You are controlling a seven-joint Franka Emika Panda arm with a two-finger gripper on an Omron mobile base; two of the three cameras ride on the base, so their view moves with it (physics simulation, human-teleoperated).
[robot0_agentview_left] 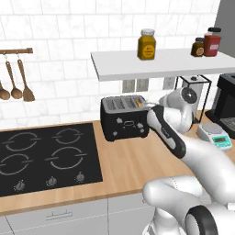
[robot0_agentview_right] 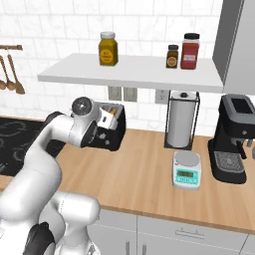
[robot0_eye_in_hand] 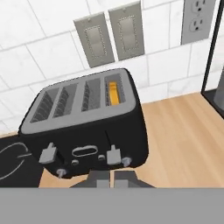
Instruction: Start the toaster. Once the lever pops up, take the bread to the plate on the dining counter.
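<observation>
The wood worktop (robot0_agentview_right: pixel 149 169) runs wall to wall, its right end cut off by the frame in both base views, and the black hob (robot0_agentview_left: pixel 46 158) at its left loses its near-left corner past the picture edge. On the worktop, at about twelve o'clock from the arm's base, stands the toaster (robot0_eye_in_hand: pixel 85 127), black with four long slots on top; from the right base view most of its body is hidden behind the white forearm. The coffee machine (robot0_agentview_right: pixel 234 142) sits at roughly two o'clock, its right side partly lost past the picture edge, and the small scale (robot0_agentview_right: pixel 187 172) lies just beside it. The bread (robot0_eye_in_hand: pixel 113 92) is down in the rightmost slot, only an orange-tan edge showing, the pale face hidden. The gripper (robot0_eye_in_hand: pixel 109 178) hovers just below the toaster's front in the hand view, its fingertips pressed together on nothing, their ends cut by the grey band. Of the two pale levers (robot0_eye_in_hand: pixel 113 155) only the right one sits low on the front; the small knobs beside them are hard to make out.
</observation>
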